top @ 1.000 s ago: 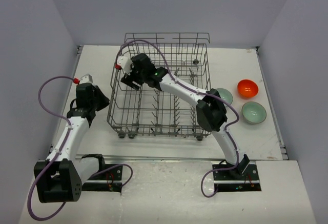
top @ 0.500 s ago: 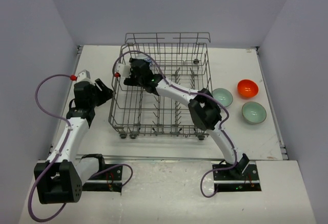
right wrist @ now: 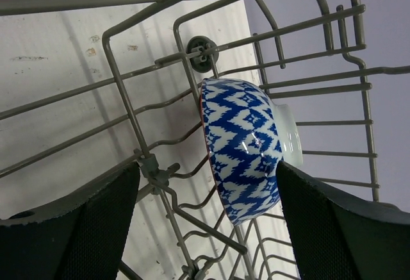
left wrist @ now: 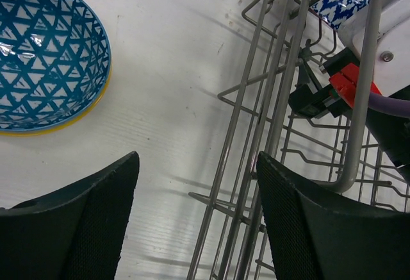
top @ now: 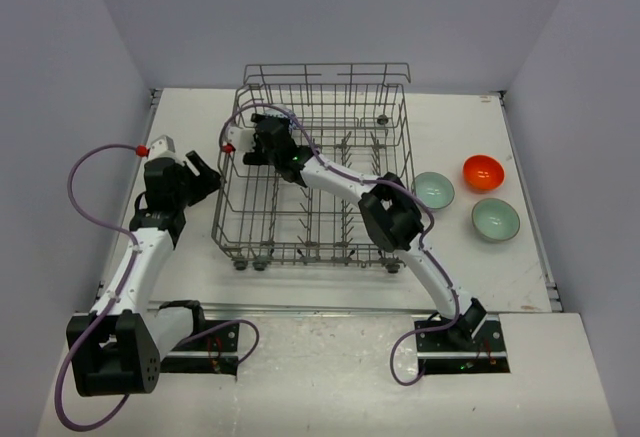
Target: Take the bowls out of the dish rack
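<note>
"So which step was in hand?"

"Fetching the blue-and-white patterned round bowl (right wrist: 243,145), which stood on edge in the far-left corner of the grey wire dish rack (top: 300,247). The right gripper (right wrist: 206,184) had its fingers spread wide either side of it, with no grip yet. Next, I'd judge, it needed to close on the rim and lift clear of the wires."

"And the left gripper (left wrist: 197,164)?"

"Wide and empty, beside the teal triangle-patterned bowl (left wrist: 45,49) on the white table (left wrist: 173,68). A second earlier those fingers were narrower, and the right arm reached less deep."

Blue-and-white patterned bowl (right wrist: 243,148), grey rack (top: 300,222)
</note>
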Motion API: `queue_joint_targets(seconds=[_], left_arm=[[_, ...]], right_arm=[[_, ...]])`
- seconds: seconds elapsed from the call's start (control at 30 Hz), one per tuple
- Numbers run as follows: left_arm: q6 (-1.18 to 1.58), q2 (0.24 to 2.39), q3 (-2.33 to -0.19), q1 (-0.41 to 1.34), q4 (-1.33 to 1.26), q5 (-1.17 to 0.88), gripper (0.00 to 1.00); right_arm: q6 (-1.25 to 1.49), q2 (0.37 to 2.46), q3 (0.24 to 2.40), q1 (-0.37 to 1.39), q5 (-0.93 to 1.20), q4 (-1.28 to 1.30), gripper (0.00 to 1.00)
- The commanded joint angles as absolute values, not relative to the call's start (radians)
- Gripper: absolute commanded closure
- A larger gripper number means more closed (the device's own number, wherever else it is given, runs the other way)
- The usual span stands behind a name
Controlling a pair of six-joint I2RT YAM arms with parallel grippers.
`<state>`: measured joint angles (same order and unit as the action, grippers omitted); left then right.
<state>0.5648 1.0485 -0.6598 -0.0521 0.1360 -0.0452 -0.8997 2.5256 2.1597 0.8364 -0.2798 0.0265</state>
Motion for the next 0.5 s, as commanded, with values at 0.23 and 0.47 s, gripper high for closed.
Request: queue_joint_targets(seconds=[0.23, 0.47], left_arm=[[0.558, 1.057, -0.712, -0.046, 0.141, -0.052, 0.12], [0.554, 1.078, -0.738, -0.051, 0.166, -0.046, 0.00]], right_arm=[[-0.893, 2.398, 2.149, 0.862, -0.301, -0.003, 0.13], [-0.854, 2.376, 2.168, 0.874, -0.290, 0.055, 0.13]])
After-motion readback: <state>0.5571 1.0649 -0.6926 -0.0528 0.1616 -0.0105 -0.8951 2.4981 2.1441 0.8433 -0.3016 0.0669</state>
